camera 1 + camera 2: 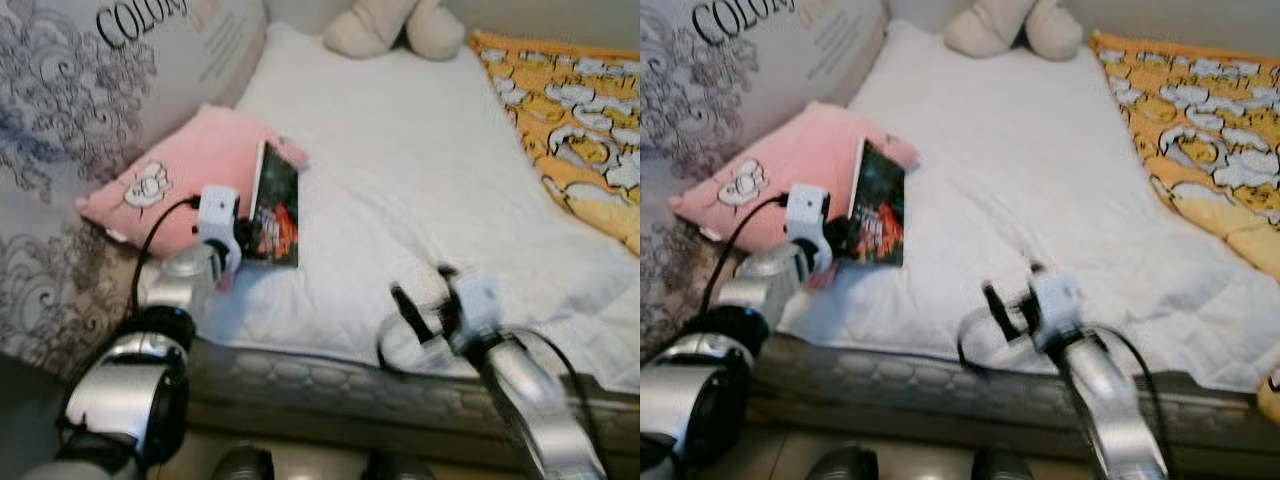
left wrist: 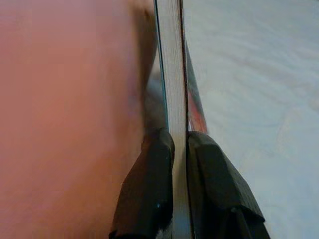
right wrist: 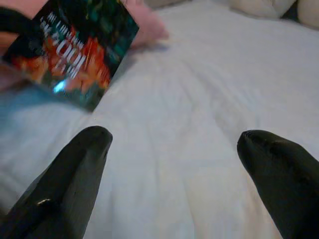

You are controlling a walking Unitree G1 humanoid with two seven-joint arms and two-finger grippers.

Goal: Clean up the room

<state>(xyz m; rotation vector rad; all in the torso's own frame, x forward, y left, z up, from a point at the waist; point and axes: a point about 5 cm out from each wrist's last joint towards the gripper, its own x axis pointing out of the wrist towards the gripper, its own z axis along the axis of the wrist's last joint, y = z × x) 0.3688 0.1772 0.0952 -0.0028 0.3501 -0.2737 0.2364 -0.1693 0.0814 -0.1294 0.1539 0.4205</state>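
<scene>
Already the left hand has its two black fingers clamped on the lower edge of the book, one finger on each cover. It holds the book on edge at centre left of the frame, against the pink pillow on the bed. The right hand hovers with fingers spread wide and nothing between them over the white sheet at lower centre. So the pickup looks done; carrying the book off and putting it away is left. A plush toy at top centre and an orange blanket at upper right may also need tidying.
</scene>
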